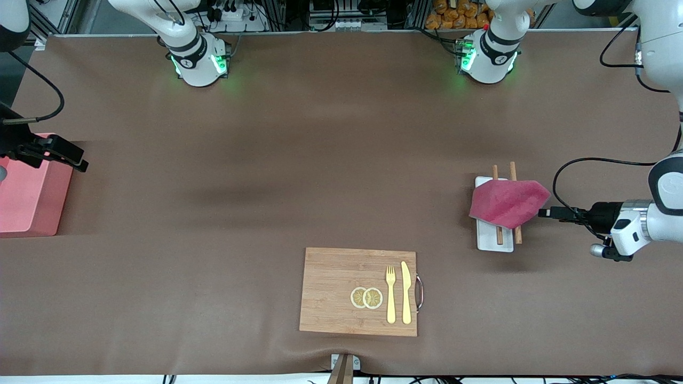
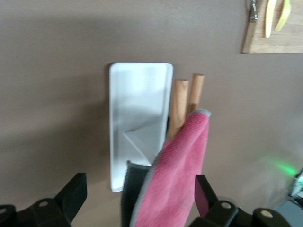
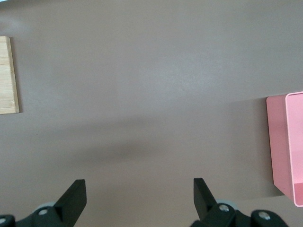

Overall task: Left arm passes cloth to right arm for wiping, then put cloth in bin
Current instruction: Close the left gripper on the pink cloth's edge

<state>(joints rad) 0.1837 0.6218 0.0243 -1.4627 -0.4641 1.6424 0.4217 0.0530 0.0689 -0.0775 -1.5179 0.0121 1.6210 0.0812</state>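
Wooden cutting board [image 1: 358, 291] lies nearest the front camera, bare table [image 1: 213, 213] all around it. Toward the left arm's end, the left gripper [image 1: 539, 212] hangs over a white tray [image 1: 493, 242] and two sticks [image 1: 499, 234], open by the cloth [image 1: 509, 202]. Over the bin [image 1: 28, 198] at the table's other end, the right gripper [image 1: 80, 162] waits, fingers apart.

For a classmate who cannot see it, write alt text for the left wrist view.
The left gripper is open by the crimson-pink cloth over a small white tray and two wooden sticks on the brown table.
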